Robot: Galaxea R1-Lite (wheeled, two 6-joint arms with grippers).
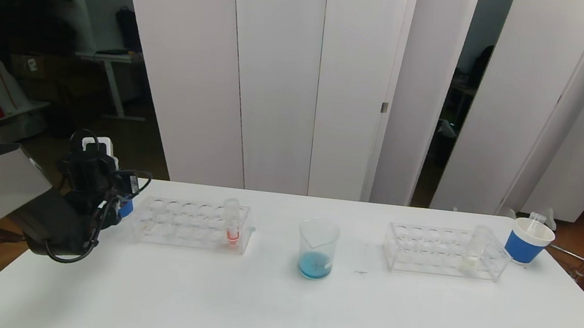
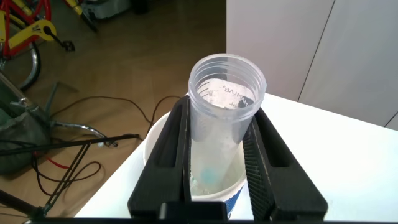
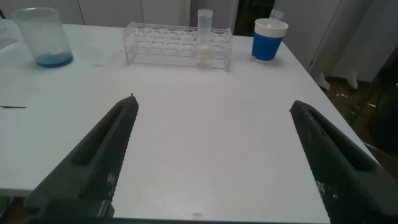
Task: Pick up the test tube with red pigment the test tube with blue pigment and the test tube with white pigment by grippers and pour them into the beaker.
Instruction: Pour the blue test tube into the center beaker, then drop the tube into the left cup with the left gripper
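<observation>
A small clear plastic tube, the test tube with blue pigment, is clamped between the closed black fingers of the left gripper at the worktop's left edge, directly over a white paper cup; only a faint cyan trace is seen at its lower end. Cyan liquid is pooled in the clear glass beaker at centre. A red-tipped clear tube is held in the left clear plastic rack, the test tube with white pigment in the right rack, near a blue-banded cup. The right gripper is spread wide and holds nothing, low over the worktop's near side.
</observation>
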